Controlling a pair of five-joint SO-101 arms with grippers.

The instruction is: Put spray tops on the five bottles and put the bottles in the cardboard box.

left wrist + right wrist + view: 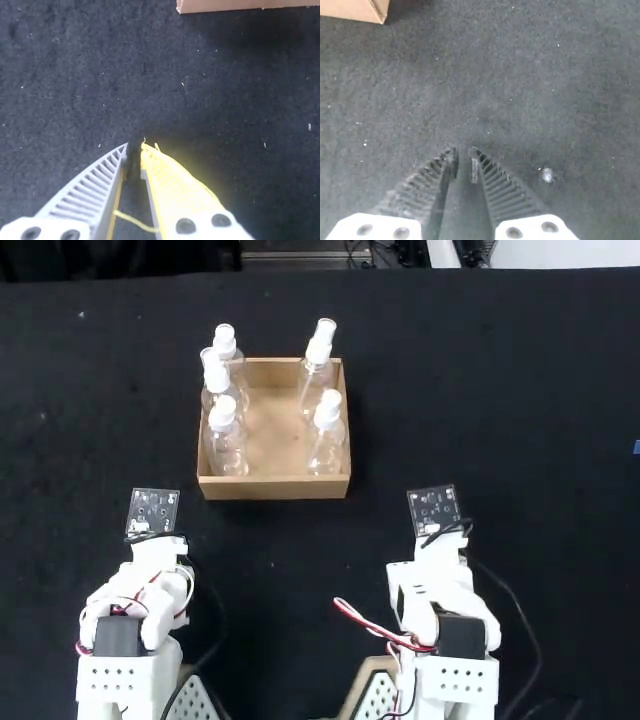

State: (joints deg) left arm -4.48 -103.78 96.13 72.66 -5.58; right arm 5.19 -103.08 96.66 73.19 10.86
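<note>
Black table (520, 390); cardboard box (275, 486), in which five bottles (227, 440) with spray tops (322, 335) are stood; left gripper (134, 152), right gripper (462, 159): jaws drawn nearly together.

gripper (462, 163) closed, black cloth (530, 75), cardboard box (355, 10) corner

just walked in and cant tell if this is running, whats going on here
Nothing is being handled right now. All five bottles stand upright in the cardboard box, each with a spray top on. Both arms sit folded at their bases, short of the box, with the left end effector and the right end effector empty above the black table. The job looks done.
</note>
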